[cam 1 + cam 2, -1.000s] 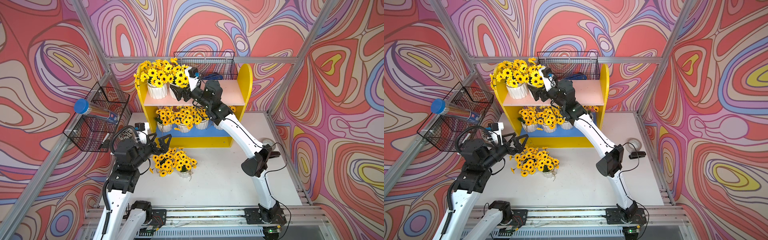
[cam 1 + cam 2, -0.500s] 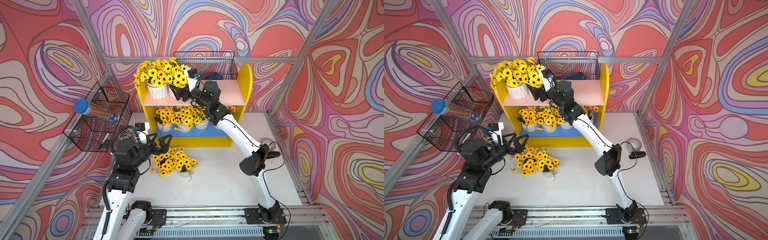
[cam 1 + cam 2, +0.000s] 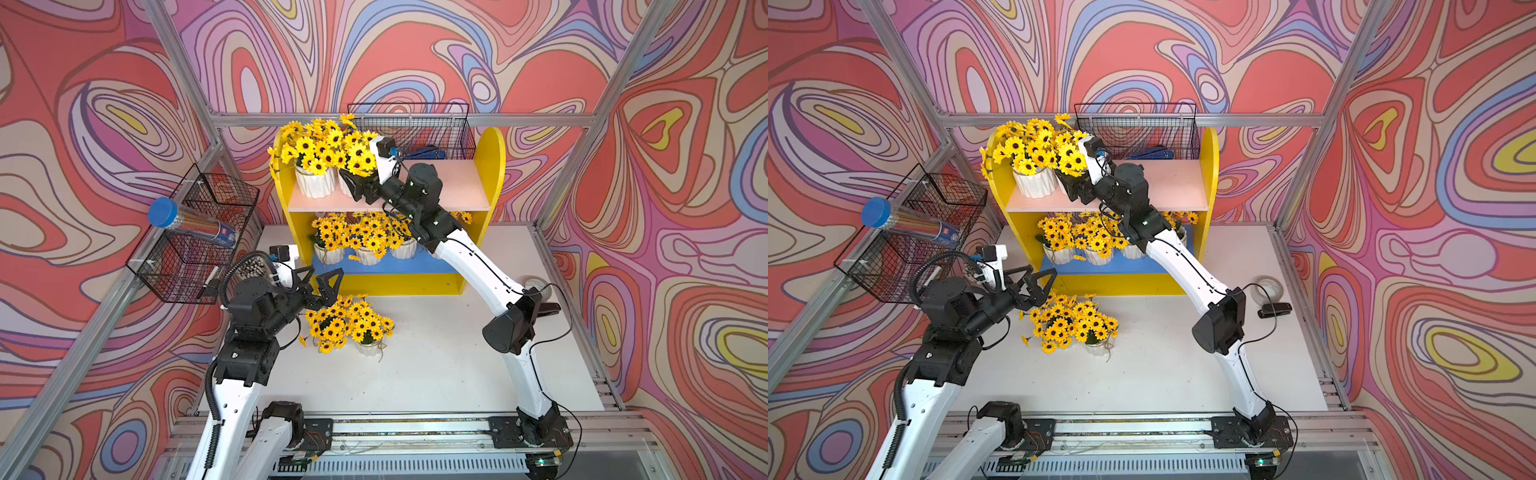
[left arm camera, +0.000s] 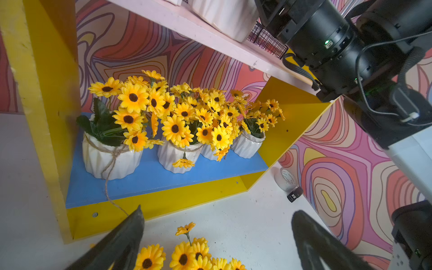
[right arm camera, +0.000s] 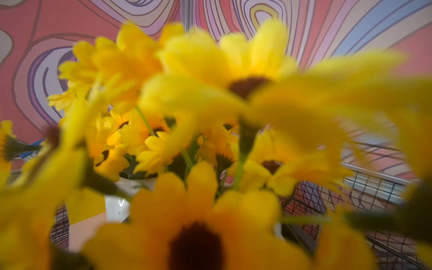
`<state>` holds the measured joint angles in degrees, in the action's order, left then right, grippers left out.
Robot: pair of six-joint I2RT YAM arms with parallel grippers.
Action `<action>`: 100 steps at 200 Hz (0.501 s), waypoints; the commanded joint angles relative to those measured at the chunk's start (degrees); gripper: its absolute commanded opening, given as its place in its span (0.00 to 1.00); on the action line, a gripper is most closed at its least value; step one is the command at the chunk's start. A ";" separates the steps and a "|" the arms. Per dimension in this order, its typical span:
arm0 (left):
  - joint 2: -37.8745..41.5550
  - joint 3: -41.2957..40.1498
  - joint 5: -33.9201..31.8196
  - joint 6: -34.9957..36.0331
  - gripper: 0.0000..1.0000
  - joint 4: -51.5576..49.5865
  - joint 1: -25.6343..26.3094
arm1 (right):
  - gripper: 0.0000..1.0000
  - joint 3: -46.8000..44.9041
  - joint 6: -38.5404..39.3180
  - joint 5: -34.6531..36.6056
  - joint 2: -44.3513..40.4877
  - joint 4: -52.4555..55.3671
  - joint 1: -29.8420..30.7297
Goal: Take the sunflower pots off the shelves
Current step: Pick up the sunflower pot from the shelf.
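The yellow shelves [image 3: 490, 166] stand at the back of the table. Two sunflower pots stand on the pink upper board [image 3: 457, 187]. The left pot [image 3: 314, 185] stands free. My right gripper [image 3: 349, 183] reaches round the right pot [image 3: 341, 185], with one black finger in front of it; blooms hide the other finger, and flowers fill the right wrist view. Several pots [image 4: 109, 159] line the blue lower board [image 4: 163, 180]. On the table lies a sunflower cluster with one pot [image 3: 369, 347] showing. My left gripper [image 4: 217, 210] hangs open just above those blooms, holding nothing.
A black wire basket [image 3: 187, 249] with a blue-capped tube [image 3: 187, 224] hangs on the left frame. Another wire basket [image 3: 415, 129] hangs behind the shelves. A tape roll [image 3: 1268, 289] and a small black object [image 3: 1275, 309] lie at the table's right edge.
My right gripper has closed slightly, staying at the right pot. The left arm has not moved.
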<state>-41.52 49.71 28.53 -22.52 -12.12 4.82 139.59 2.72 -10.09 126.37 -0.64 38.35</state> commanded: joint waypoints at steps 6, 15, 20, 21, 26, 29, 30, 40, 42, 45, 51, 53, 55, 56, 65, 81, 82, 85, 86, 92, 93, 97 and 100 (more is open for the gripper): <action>-0.24 -0.64 1.14 -0.07 1.00 2.19 -0.42 | 0.00 -5.28 3.19 2.65 -5.29 1.11 -0.17; -0.25 -0.67 1.20 -0.11 1.00 2.28 -0.42 | 0.00 -6.45 3.72 2.96 -6.52 1.00 -0.20; -0.23 -0.70 1.26 -0.17 1.00 2.28 -0.42 | 0.00 -6.96 3.95 2.89 -7.16 1.04 -0.18; -0.23 -0.68 1.26 -0.21 1.00 2.32 -0.42 | 0.00 -7.09 3.96 2.88 -7.26 1.06 -0.19; -0.23 -0.76 1.19 -0.24 1.00 2.36 -0.42 | 0.00 -7.64 3.97 2.94 -7.80 1.01 -0.20; -0.23 -0.76 1.30 -0.24 1.00 2.43 -0.42 | 0.00 -8.00 3.99 2.87 -8.23 0.93 -0.19; -0.23 -0.76 1.32 -0.20 1.00 2.44 -0.42 | 0.00 -8.14 4.02 2.83 -8.32 0.92 -0.20; -0.32 -0.76 1.35 -0.31 1.00 2.45 -0.40 | 0.00 -9.55 4.11 3.05 -9.72 0.41 -0.20; -0.32 -0.76 1.39 -0.26 1.00 2.45 -0.42 | 0.00 -9.70 4.13 3.08 -9.88 0.39 -0.20; -0.38 -0.76 1.42 -0.32 1.00 2.45 -0.42 | 0.00 -9.84 4.22 3.08 -10.01 0.38 -0.20; -0.41 -0.83 1.43 -0.33 1.00 2.45 -0.42 | 0.00 -10.46 4.23 3.14 -10.79 0.11 -0.21; -0.41 -0.81 1.39 -0.33 1.00 2.45 -0.42 | 0.00 -10.80 4.24 3.14 -10.99 -0.02 -0.21; -0.41 -0.86 1.43 -0.37 1.00 2.45 -0.42 | 0.00 -10.93 4.29 3.14 -11.17 -0.18 -0.20; -0.41 -0.90 1.43 -0.35 1.00 2.45 -0.42 | 0.00 -11.06 4.26 3.14 -11.33 -0.21 -0.16; -0.41 -0.85 1.52 -0.45 1.00 2.54 -0.42 | 0.00 -12.04 4.07 3.04 -12.11 -0.79 -0.20; -0.41 -1.04 1.61 -0.57 1.00 2.64 -0.42 | 0.00 -12.85 4.03 3.44 -13.13 -1.37 -0.20; -0.36 -1.03 1.61 -0.58 1.00 2.68 -0.42 | 0.00 -12.85 3.99 3.42 -13.19 -1.37 -0.20; -0.48 -1.02 1.57 -0.55 1.00 2.69 -0.40 | 0.00 -13.02 3.96 3.44 -13.33 -1.44 -0.20; -0.49 -0.98 1.59 -0.57 1.00 2.66 -0.41 | 0.00 -13.02 3.96 3.42 -13.42 -1.45 -0.20; -0.51 -0.94 1.68 -0.58 1.00 2.71 -0.42 | 0.00 -13.12 3.98 3.43 -13.73 -1.40 -0.20; -0.50 -0.94 1.69 -0.59 1.00 2.71 -0.42 | 0.00 -13.12 3.97 3.46 -13.80 -1.39 -0.20; -0.49 -1.02 1.66 -0.59 1.00 2.72 -0.42 | 0.00 -13.16 3.88 3.41 -13.94 -1.46 -0.20; -0.49 -1.02 1.69 -0.60 1.00 2.69 -0.42 | 0.00 -13.24 3.83 3.34 -14.13 -1.46 -0.20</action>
<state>-42.09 49.10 29.04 -22.72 -11.38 4.82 126.61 5.76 -7.38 115.74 0.23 38.33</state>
